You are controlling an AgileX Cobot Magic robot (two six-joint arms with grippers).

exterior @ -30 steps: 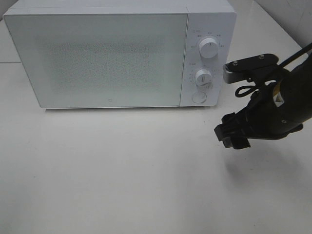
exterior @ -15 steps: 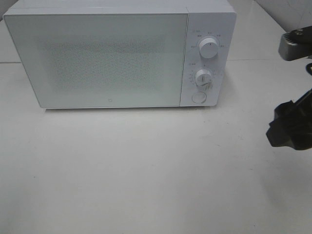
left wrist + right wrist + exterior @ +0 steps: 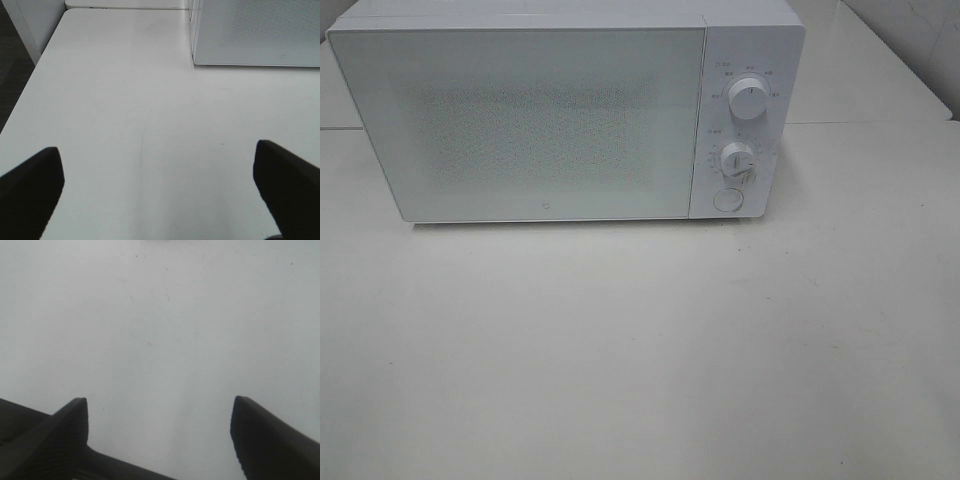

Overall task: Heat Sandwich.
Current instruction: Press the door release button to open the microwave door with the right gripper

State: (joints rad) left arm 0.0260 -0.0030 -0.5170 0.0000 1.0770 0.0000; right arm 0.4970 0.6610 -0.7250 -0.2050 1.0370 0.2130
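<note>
The sandwich and its pink plate are out of view in every frame. A white microwave (image 3: 570, 110) stands at the back of the table with its door shut; its corner also shows in the left wrist view (image 3: 255, 32). Neither arm shows in the exterior high view. My left gripper (image 3: 157, 170) is open and empty over bare table, left of the microwave. My right gripper (image 3: 159, 407) is open and empty over bare white table.
The microwave has two knobs (image 3: 748, 98) (image 3: 737, 160) and a round button (image 3: 726, 200) on its right panel. The white table (image 3: 640, 350) stretches in front of it. The table's left edge (image 3: 30, 75) and dark floor show in the left wrist view.
My right arm has drawn back to the right from near the microwave's control panel and has left the exterior high view. The microwave has not moved.
</note>
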